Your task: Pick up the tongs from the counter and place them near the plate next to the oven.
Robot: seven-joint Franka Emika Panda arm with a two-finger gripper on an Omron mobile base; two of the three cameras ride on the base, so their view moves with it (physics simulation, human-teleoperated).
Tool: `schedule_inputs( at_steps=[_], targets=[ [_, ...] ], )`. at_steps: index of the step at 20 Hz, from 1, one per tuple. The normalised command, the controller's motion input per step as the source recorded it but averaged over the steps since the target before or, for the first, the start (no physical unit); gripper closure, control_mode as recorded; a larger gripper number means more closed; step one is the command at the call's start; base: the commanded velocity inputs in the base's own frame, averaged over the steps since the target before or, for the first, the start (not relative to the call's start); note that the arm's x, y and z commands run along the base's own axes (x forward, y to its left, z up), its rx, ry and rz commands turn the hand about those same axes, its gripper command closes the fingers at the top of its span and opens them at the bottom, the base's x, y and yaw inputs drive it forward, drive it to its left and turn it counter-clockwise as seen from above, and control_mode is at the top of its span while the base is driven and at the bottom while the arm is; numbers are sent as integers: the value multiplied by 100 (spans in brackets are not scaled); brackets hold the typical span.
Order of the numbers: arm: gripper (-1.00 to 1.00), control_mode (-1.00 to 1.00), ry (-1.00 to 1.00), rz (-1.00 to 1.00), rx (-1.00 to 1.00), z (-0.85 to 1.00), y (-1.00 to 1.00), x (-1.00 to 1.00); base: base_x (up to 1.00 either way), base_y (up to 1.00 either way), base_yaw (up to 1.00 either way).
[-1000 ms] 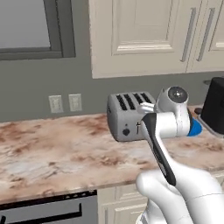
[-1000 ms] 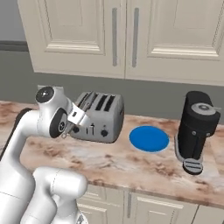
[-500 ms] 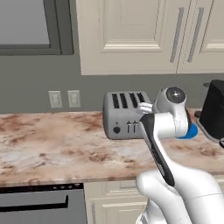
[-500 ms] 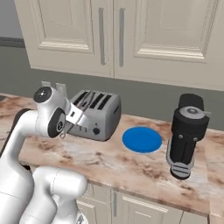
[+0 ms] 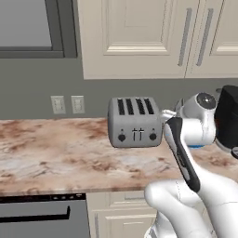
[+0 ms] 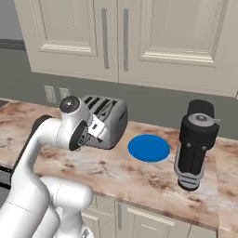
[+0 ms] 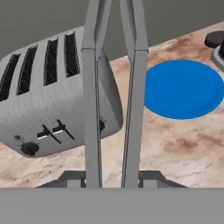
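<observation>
- Tongs [image 7: 114,96] carried in the gripper [image 7: 111,177]; two slim grey arms running up the hand view from between the dark fingertips [image 7: 72,178], spread slightly apart along their length; fingers pressed in on the tongs from either side, pinching them near the lower end; joined end cut off by the top edge of the hand view, so not to be told.
- Tongs off the counter [image 5: 56,153], held in the air above it; pick-up judged done, carry and set-down left.
- Plate [image 6: 149,148] flat on the counter, bright blue, between the silver toaster [image 6: 108,120] and the black coffee machine [image 6: 194,144]; bare of anything.
- Key relation: in the hand view, plate [image 7: 183,89] ahead and off to the right of the tongs' line; toaster [image 7: 52,92] to the left, behind the left tong arm; long axis of the tongs pointing forward along the gripper, passing between toaster and plate.
- In the right base view, hand at the toaster's front corner, plate beyond it to the right; a short reach across and down judged enough.
- Bare stone in front of the plate and between plate and toaster; either patch judged a fair spot for laying the tongs near the plate.
- Risk judged: toaster close beside the hand, a swing or descent liable to clip it; tongs slim, liable to tilt in a two-finger pinch.
- No oven door made out beside the plate; dark appliance front [image 5: 35,216] low at the left of the left base view.
</observation>
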Motion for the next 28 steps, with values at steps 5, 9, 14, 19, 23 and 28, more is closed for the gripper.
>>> schedule_inputs(
  at_steps=[5,9,14,19,23,28],
  targets=[
    [100,-100,13,21,9,-16,-77,-1,0,0,0],
    [100,-100,21,33,1,-32,-54,0,0,0,0],
    [100,-100,17,41,-1,-42,-38,0,0,0,0],
    [100,-100,10,35,-13,-34,-10,0,0,0,0],
    [100,-100,0,35,-26,-40,-16,0,0,0,0],
    [100,-100,-5,32,-19,-26,-21,0,0,0,0]
  ],
)
